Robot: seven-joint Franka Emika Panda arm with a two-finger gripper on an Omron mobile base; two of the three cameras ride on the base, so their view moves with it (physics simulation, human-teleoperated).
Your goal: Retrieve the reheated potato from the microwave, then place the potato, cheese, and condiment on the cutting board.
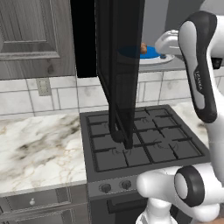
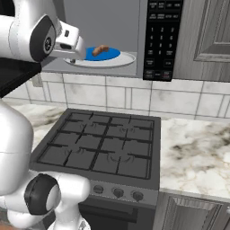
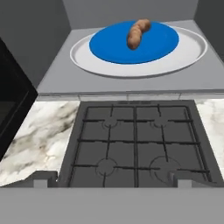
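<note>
The microwave (image 2: 161,36) hangs above the stove with its dark door (image 1: 120,65) swung wide open. Inside, the tan-brown potato (image 3: 137,33) lies on a blue plate (image 3: 148,50) that rests on the white turntable (image 3: 192,52). The potato (image 2: 100,49) also shows from the right base, and from the left base the potato (image 1: 143,48) peeks past the door edge. My gripper (image 3: 113,181) is open and empty, held in front of the microwave opening, short of the potato. The cheese, condiment and cutting board are out of view.
A black gas stove (image 2: 103,143) sits directly below the microwave and my hand. Marble counter runs to its left (image 1: 39,148) and to its right (image 2: 197,152). The open door stands to the left of my arm. Grey cabinets (image 2: 215,31) flank the microwave.
</note>
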